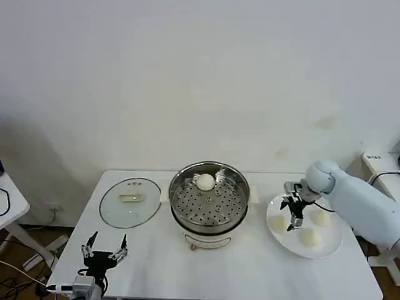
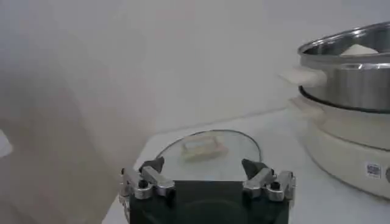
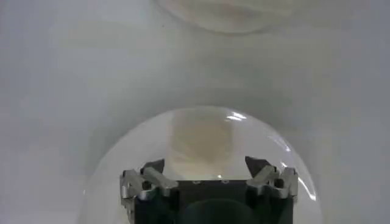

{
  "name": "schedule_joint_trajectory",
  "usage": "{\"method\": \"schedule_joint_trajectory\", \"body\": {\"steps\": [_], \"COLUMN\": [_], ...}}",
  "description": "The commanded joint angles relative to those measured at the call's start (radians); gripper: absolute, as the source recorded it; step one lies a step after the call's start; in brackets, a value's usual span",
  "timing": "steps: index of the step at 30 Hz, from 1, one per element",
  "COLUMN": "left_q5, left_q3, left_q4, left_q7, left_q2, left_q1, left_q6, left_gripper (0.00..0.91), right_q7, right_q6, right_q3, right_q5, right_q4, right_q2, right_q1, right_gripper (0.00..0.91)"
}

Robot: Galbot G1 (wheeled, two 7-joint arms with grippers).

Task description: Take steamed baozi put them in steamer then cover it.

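Head view takes in the whole white bench (image 1: 250, 275) set against a pale wall; the steamer (image 1: 209, 203) stands at its middle on a small white base, steel rim shining, its perforated tray bare but for one steamed baozi (image 1: 205, 182) at the far side; left of it the cover (image 1: 130, 201) lies flat on the bench, close beside the pot, its pale handle up; right of the pot sits a white plate (image 1: 331, 245) with three more buns, one at the near side (image 1: 309, 237), one at the far right (image 1: 321, 217), one at the left (image 1: 277, 222); the right gripper (image 1: 294, 215) hangs over the plate between the left and far buns, fingers spread wide and holding nothing; the left gripper (image 1: 104, 249) waits well above the bench's near left corner, fingers wide too.

Left wrist view adds the side of things: the left gripper (image 2: 207, 176) with its open fingers (image 2: 149, 178) aimed at the cover (image 2: 210, 155), the steamer's (image 2: 347, 79) wall and a pale side handle rising beyond, a bun's top just over the rim (image 2: 359, 50).

Right wrist view shows the right gripper (image 3: 207, 176) above the plate (image 3: 109, 170), a pale blurred shape between the fingers (image 3: 268, 176); I cannot tell what it is.

Open bench lies along the near edge, between the left gripper and the plate.
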Motion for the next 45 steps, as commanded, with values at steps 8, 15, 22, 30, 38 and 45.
{"method": "schedule_joint_trajectory", "body": {"steps": [8, 15, 22, 30, 38, 45], "left_q5": [0.001, 0.001, 0.001, 0.001, 0.001, 0.0], "left_q3": [0.001, 0.001, 0.002, 0.003, 0.005, 0.014], "left_q4": [0.0, 0.001, 0.006, 0.014, 0.025, 0.021], "left_q7": [-0.001, 0.0, 0.0, 0.0, 0.001, 0.002], "left_q2": [-0.001, 0.001, 0.0, 0.001, 0.001, -0.001], "left_q1": [0.002, 0.003, 0.0, -0.004, -0.013, -0.029], "left_q6": [-0.001, -0.001, -0.001, -0.001, 0.0, 0.002], "left_gripper": [0.907, 0.907, 0.907, 0.907, 0.907, 0.907], "right_q7": [0.009, 0.022, 0.028, 0.028, 0.026, 0.019], "right_q6": [0.013, 0.014, 0.012, 0.012, 0.01, -0.009], "right_q3": [0.013, 0.014, 0.022, 0.02, 0.029, -0.005], "right_q5": [-0.018, -0.016, -0.021, -0.02, -0.012, 0.067], "right_q4": [-0.028, -0.043, -0.065, -0.078, -0.066, 0.021], "right_q2": [0.02, 0.031, 0.052, 0.056, 0.04, -0.064], "right_q1": [-0.024, -0.031, -0.034, -0.029, -0.03, 0.091], "right_gripper": [0.907, 0.907, 0.907, 0.605, 0.554, 0.554]}}
